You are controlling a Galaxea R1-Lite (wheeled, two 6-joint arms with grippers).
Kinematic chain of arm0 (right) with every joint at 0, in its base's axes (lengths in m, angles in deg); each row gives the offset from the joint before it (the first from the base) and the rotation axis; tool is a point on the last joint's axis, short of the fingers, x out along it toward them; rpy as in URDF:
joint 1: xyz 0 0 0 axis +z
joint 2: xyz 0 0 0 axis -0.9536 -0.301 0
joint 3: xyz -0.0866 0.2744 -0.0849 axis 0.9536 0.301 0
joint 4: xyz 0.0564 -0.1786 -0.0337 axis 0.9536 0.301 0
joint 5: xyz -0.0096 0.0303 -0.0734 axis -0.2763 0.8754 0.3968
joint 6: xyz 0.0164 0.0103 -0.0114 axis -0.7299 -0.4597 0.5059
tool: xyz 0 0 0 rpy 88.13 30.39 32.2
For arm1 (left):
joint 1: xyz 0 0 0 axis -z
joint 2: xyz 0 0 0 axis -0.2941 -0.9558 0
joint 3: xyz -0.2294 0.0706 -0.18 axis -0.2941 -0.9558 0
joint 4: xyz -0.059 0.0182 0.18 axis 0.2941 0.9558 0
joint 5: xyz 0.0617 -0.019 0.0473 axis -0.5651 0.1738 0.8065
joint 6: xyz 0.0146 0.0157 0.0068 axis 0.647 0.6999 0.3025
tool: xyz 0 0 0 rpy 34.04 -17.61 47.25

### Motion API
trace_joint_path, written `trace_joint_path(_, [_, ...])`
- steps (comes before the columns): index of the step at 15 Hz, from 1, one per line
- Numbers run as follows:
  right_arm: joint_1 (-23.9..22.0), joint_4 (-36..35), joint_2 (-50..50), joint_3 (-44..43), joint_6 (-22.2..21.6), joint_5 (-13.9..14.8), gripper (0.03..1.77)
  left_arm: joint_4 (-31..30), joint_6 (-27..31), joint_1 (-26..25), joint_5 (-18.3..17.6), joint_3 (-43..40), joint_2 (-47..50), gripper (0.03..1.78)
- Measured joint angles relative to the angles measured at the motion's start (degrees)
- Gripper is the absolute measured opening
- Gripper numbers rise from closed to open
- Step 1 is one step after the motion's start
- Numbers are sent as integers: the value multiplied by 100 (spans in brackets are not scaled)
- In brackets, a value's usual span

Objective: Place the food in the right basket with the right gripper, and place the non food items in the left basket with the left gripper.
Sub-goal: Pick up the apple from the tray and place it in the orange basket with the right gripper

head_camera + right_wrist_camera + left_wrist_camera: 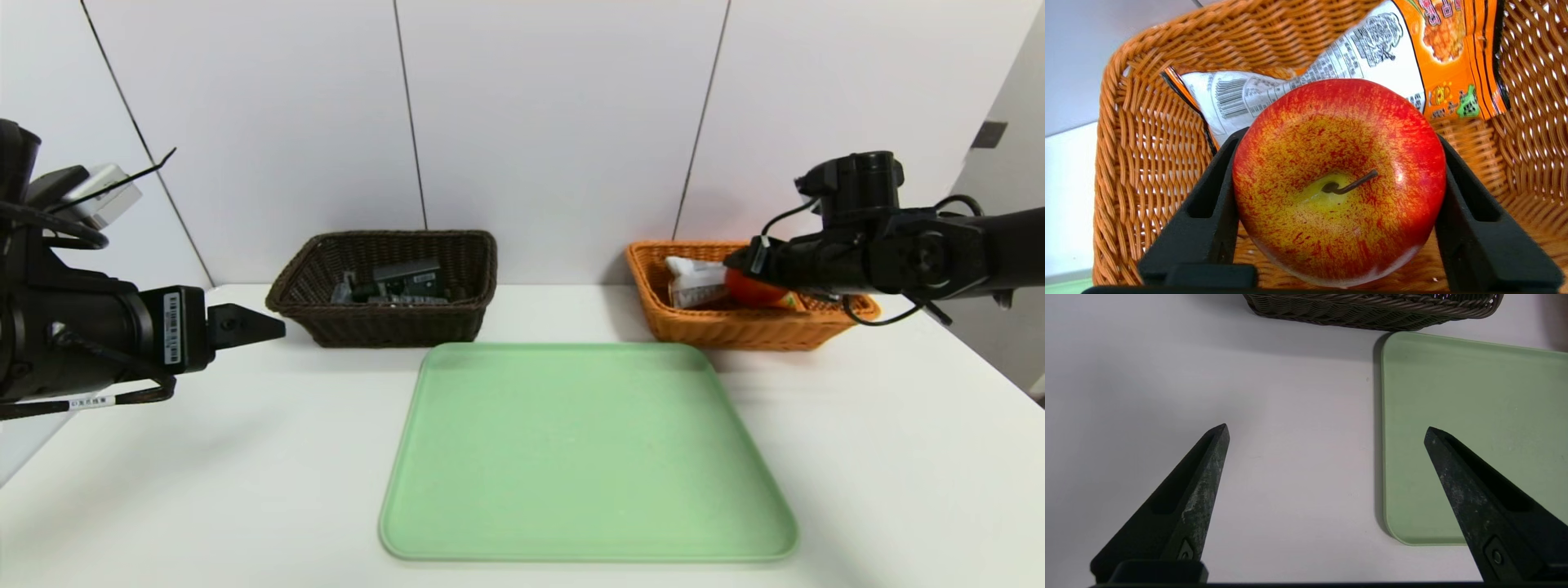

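My right gripper (739, 263) (1340, 134) hangs over the orange-tan right basket (718, 331) (1147, 163), opening around the red apple (753, 291) (1339, 179), one black finger against each side of it. The apple's stem faces the wrist camera. Below and behind it, the orange-edged snack packet (694, 282) (1372, 53) lies in that basket. The dark brown left basket (384, 322) (1372, 314) holds the non food items (400, 282), grey and black pieces partly hidden by its wall. My left gripper (273, 327) (1327, 428) hovers open over bare table, left of that basket.
A green tray (584, 457) (1474, 416) with nothing on it lies in the middle of the white table (204, 490), in front of both baskets. Both baskets stand against the white back wall.
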Motion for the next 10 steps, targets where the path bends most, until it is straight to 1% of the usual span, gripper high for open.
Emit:
trace_joint_path(2, [-7,-227,-17,24,-11,11,142,-2,-4,-1,11,-23,11,169])
trace_joint_path(7, [-13,-224,38,55,-2,30,155,-20,-6,-17,48,-9,27,169])
trace_joint_path(10, [-7,-150,368,57,33,35,160,-118,2,-22,102,267,151,169])
